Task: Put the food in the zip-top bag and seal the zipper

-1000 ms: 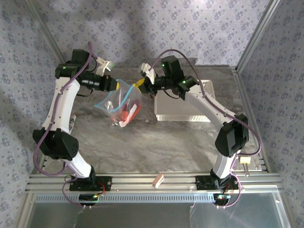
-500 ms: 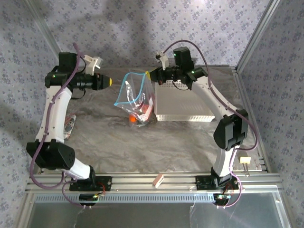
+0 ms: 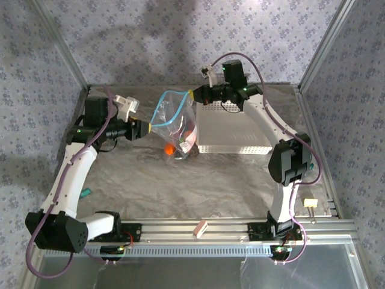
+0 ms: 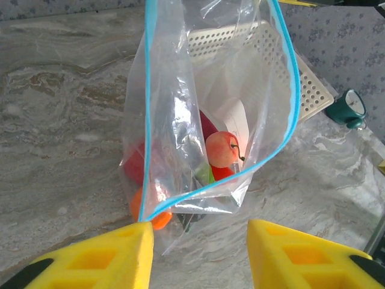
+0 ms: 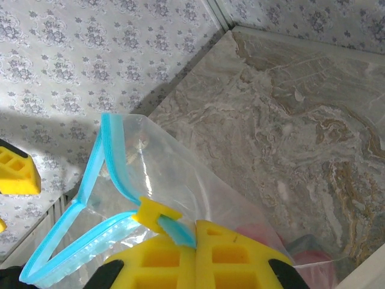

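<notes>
The table (image 3: 150, 186) has a marbled grey top. A white perforated basket (image 3: 240, 135) sits on its far right part.

The bag (image 3: 174, 114) hangs upright just beside the left end of the basket, with its lower end down at the table surface. The mouth faces up and stands open. The two halves of the blue zipper strip (image 4: 292, 90) are spread apart in a loop and meet only at the corners.

The right gripper (image 3: 194, 95) holds the upper right corner of the bag. In the right wrist view its yellow fingers (image 5: 228, 253) are pressed together on the blue strip, pinching it.

The left gripper (image 3: 147, 127) is at the opposite, lower corner of the mouth. In the left wrist view its fingers (image 4: 114, 253) are spread wide. The corner of the strip lies at the tip of the left finger, and nothing is clamped between the two fingers.

The food is inside the bag, collected at the bottom:
- an orange piece (image 4: 150, 205), lowest, against the plastic;
- a red piece (image 4: 135, 165) just above it;
- a pale peach-coloured round piece (image 4: 222, 149) with a small stem;
- a green piece (image 4: 204, 174) just below that.
</notes>
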Motion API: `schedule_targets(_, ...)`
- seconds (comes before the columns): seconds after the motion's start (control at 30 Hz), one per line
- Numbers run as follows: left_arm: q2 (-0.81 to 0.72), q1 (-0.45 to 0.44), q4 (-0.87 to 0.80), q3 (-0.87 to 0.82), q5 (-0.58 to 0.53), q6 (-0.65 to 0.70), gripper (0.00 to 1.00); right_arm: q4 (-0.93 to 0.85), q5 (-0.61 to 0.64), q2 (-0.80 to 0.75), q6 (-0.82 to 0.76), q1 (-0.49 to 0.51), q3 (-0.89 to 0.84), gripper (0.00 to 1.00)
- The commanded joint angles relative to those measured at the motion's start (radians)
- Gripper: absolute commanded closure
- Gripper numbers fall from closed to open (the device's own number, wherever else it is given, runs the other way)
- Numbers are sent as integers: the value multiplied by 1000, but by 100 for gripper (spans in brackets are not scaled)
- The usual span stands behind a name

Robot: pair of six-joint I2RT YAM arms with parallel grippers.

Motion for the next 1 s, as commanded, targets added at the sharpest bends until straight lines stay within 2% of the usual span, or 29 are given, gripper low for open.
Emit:
schedule_targets(0.0, -5, -3, 58, -31, -1, 19, 51, -20, -33, 14, 23, -4, 38, 100)
schedule_targets(0.27, 27, -8, 74, -59, -83, 27, 48, -35, -39, 15, 20, 0, 62, 100)
schedule_targets(0.47, 50, -8, 77, -65, -74, 27, 45, -47, -43, 31, 17, 0, 90, 100)
schedule_targets(0.7, 83, -8, 100, -78, -4, 12, 42, -53, -47, 49, 23, 2, 110, 100)
schedule_targets(0.87, 104, -8, 157, -101, 61, -7, 49, -59, -47, 56, 23, 3, 113, 100)
schedule_targets(0.97, 127, -9, 160, -96, 88, -7, 59, -60, -48, 60, 26, 4, 113, 100)
